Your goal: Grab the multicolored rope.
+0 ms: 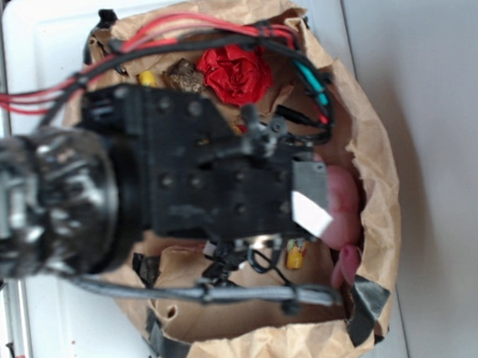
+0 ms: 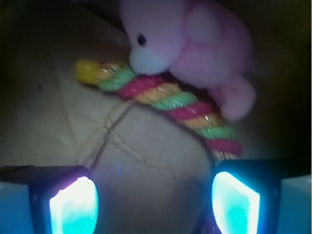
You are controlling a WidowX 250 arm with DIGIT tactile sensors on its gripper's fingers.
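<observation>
The multicolored rope point(image 2: 165, 100) is a thick twisted cord of red, yellow and pale green. In the wrist view it runs diagonally from a yellow end at upper left down to my right finger point(image 2: 236, 204). A pink plush toy point(image 2: 195, 46) rests against its far side. My gripper point(image 2: 153, 195) is open, with only crumpled brown paper between the glowing pads, and the rope lies just ahead of it. In the exterior view my gripper point(image 1: 310, 177) hangs over the paper-lined bin and hides most of the rope; one yellow end point(image 1: 296, 256) peeks out below it.
The brown paper wall point(image 1: 377, 175) rings the bin. Inside are a red fabric flower point(image 1: 234, 73) and a small brown lump point(image 1: 184, 76) at the top, and the pink plush toy point(image 1: 342, 208) at the right. Red and black cables point(image 1: 168, 34) cross above.
</observation>
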